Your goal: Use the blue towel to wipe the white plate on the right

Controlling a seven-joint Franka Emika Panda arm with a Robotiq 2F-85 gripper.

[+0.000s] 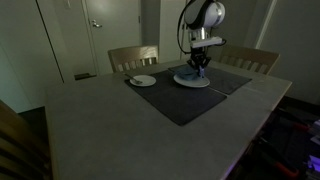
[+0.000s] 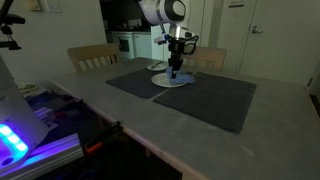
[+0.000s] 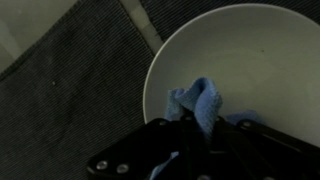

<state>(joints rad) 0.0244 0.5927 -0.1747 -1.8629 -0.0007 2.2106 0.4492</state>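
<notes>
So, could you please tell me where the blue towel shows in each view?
In an exterior view: towel, upper right of centre, on the plate.
In an exterior view: towel, upper centre, on the plate.
Wrist view: towel, lower middle, in the plate.
Shared landmark: the plate.

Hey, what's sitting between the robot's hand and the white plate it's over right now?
The blue towel: in the wrist view it bunches up from the white plate into the hand, which grips it.

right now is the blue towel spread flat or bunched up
Bunched up: the wrist view shows the blue towel crumpled on the white plate, pinched by the gripper.
</notes>
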